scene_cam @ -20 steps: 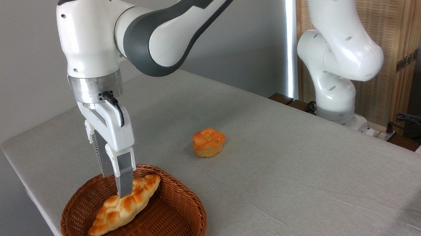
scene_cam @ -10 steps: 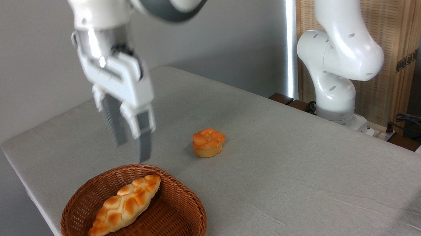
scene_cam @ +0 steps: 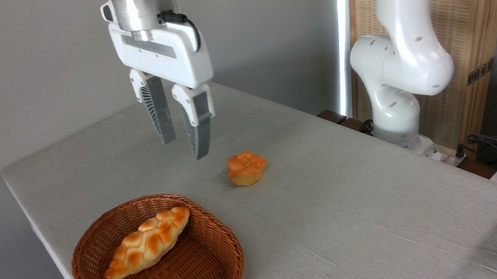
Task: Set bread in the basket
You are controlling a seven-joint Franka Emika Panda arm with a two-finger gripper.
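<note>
While golden-orange braided loaf [scene_cam: 147, 243] lies diagonal inside round brown woven wicker basket [scene_cam: 221, 246], pointed end near front-left rim, task reads as done. White two-finger gripper [scene_cam: 184, 150] hangs high above grey table [scene_cam: 345, 202], fingers apart, nothing between them, well clear of basket; likely parked up there so loaf stays undisturbed. Small round orange bun [scene_cam: 246, 168] sits on table beyond basket, apart from it, not part of job.
</note>
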